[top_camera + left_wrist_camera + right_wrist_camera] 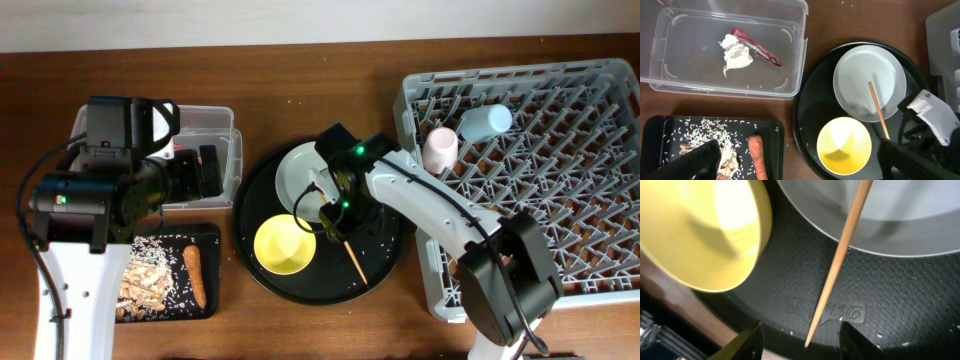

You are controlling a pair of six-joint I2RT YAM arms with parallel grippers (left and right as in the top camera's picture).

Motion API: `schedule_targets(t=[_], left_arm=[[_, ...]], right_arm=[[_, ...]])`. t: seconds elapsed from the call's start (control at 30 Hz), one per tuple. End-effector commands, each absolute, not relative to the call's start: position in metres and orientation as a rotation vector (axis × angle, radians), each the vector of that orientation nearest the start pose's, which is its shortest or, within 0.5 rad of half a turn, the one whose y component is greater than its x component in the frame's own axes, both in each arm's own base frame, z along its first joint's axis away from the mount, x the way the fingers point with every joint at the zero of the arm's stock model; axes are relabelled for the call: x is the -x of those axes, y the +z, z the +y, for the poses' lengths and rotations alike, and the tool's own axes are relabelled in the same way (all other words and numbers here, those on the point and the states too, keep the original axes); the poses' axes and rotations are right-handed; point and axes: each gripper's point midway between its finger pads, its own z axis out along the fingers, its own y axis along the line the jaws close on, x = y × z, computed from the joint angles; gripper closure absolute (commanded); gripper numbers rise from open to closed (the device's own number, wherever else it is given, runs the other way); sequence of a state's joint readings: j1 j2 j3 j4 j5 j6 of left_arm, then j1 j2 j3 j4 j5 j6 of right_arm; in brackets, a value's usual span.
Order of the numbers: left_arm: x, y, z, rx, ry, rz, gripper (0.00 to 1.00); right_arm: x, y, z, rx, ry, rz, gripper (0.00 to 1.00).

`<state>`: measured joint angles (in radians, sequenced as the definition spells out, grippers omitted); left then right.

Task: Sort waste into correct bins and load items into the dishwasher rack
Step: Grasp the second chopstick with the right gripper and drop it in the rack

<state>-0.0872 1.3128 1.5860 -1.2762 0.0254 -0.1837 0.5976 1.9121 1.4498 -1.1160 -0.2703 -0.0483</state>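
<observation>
A thin wooden chopstick [840, 260] leans from the pale plate [890, 220] down onto the round black tray [850, 305]. Its low end lies beyond the fingers of my right gripper [802, 342], which is part open and not touching it. The yellow bowl [285, 245] sits on the same tray beside it. My left gripper [800, 167] hangs wide open and empty above the table. The clear tub [790, 55] holds white tissue [736, 52] and a red wrapper [757, 47]. The shallow black tray [205, 240] holds a carrot piece [195, 275] and rice scraps [145, 275]. In the grey rack [560, 190] lie a pink cup [438, 150] and a blue cup [487, 122].
My right arm [440, 205] stretches from the rack's front-left corner across the round tray. The left arm's body [90, 195] covers part of the clear tub in the overhead view. Loose rice grains dot the round tray [375, 270].
</observation>
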Motion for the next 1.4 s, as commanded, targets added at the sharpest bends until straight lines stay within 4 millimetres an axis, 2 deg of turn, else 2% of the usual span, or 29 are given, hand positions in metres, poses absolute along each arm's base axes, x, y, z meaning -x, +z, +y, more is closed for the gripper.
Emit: schedule_targets(t=[0.0,0.2,0.43,0.7,0.93,1.03,1.1,1.13,1.2,1.37], left_arm=[[-0.304,0.286,-0.029,0.139,-0.132,2.575,0.01],[-0.304,0.286,-0.029,0.139,-0.132,2.575,0.01],[-0.304,0.286,-0.029,0.139,-0.132,2.575,0.01],[-0.304,0.286,-0.029,0.139,-0.132,2.575,0.01],[-0.304,0.286,-0.029,0.139,-0.132,2.575,0.01],[-0.304,0.286,-0.029,0.139,-0.132,2.575,0.01],[-0.304,0.286,-0.029,0.139,-0.132,2.575,0.01],[-0.304,0.286,-0.029,0.139,-0.132,2.575,0.01],[-0.304,0.286,-0.029,0.139,-0.132,2.575,0.01],[-0.304,0.286,-0.029,0.139,-0.132,2.575,0.01]], right_arm=[[-0.259,0.051,0.232,1.016,0.39,3.042,0.51],[-0.264,0.035,0.229,1.011,0.355,3.012,0.46],[-0.271,0.033,0.227,1.004,0.315,2.986,0.47],[-0.27,0.028,0.227,1.006,0.311,2.997,0.47],[-0.263,0.007,0.222,1.009,0.309,3.005,0.48],[-0.258,0.001,0.219,1.011,0.304,3.016,0.55],[-0.258,0.001,0.219,1.011,0.305,3.016,0.65],[-0.258,0.001,0.219,1.011,0.305,3.016,0.74],[-0.259,0.002,0.219,1.011,0.305,3.015,0.82],[-0.26,0.015,0.228,1.01,0.364,3.017,0.91]])
